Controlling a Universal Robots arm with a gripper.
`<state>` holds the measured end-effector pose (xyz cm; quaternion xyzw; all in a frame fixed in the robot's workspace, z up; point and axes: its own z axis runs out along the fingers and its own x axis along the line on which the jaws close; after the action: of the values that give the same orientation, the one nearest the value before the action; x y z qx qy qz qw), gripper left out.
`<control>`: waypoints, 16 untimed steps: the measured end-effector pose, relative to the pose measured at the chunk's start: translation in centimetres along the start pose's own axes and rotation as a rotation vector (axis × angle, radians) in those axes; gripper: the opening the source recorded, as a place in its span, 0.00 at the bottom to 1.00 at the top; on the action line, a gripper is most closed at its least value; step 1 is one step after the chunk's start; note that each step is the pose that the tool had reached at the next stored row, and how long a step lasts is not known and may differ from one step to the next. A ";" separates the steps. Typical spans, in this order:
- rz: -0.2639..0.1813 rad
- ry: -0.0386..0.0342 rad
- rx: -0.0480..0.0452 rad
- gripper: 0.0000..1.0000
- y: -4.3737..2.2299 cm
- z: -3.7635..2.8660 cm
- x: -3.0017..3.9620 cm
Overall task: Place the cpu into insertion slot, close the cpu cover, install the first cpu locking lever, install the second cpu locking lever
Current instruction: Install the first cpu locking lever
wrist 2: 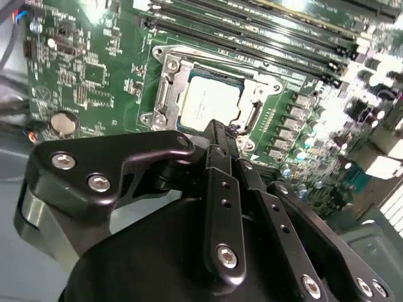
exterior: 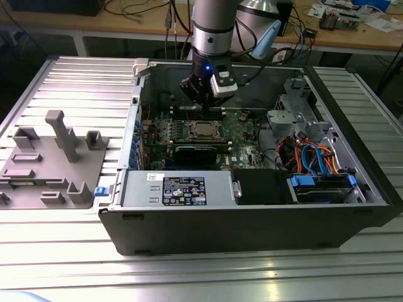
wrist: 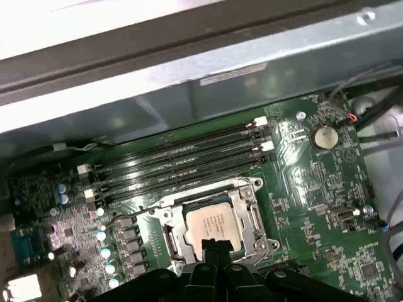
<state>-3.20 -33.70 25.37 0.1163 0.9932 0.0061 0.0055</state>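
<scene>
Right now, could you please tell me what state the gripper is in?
Gripper: closed, nothing seen between its fingertips, tips at the edge of the cpu cover.

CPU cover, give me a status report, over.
Black gripper low at the edge of the thin silvery cpu cover, jaws together. Cover lying flat around the silver-topped square cpu. No obstruction seen around it.

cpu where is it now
The cpu sits in the insertion slot on the green motherboard, in both wrist views just beyond the gripper, near the memory slots.
</scene>
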 end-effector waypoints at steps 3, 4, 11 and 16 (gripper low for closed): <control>-0.080 0.0011 -0.0008 0.11 0.00 0.06 0.00; -0.109 0.0015 -0.0010 0.11 0.00 0.07 0.00; -0.194 -0.0082 -0.0037 0.11 -0.05 0.13 0.24; -0.194 -0.0098 -0.0038 0.11 -0.29 0.13 1.21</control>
<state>-4.43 -33.70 25.22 0.0193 0.9997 0.0068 0.0112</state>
